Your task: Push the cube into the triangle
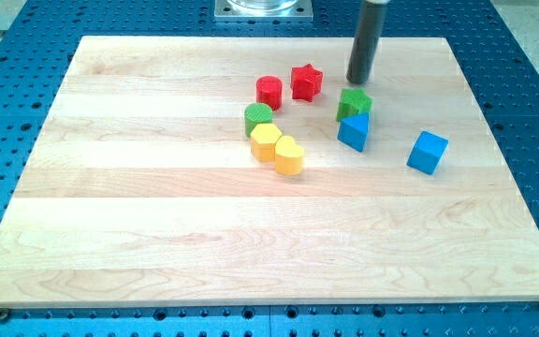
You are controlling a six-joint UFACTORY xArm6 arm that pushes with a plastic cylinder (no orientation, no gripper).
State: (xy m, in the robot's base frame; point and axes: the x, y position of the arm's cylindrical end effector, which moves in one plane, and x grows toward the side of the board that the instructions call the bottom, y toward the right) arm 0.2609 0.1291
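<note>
Right now my tip (357, 80), a bare rod tool holding nothing, stands just behind the green cube (354, 103), which touches the blue triangle block (354, 131) below it on the wooden tabletop (157, 234); seemingly light and rigid, the cube should slide if pushed squarely on its top face.

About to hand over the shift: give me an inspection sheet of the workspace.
Surface: wooden board, flat.
Job's things: blue cube alone at the view's right; blue triangle touching green block.
Clutter: red cylinder, red star, green cylinder, yellow hexagon, yellow heart, clustered.
Grippers: my tip just behind the green block, far from the cube.
Cables: nothing seen.
Surroundings: blue perforated table.
</note>
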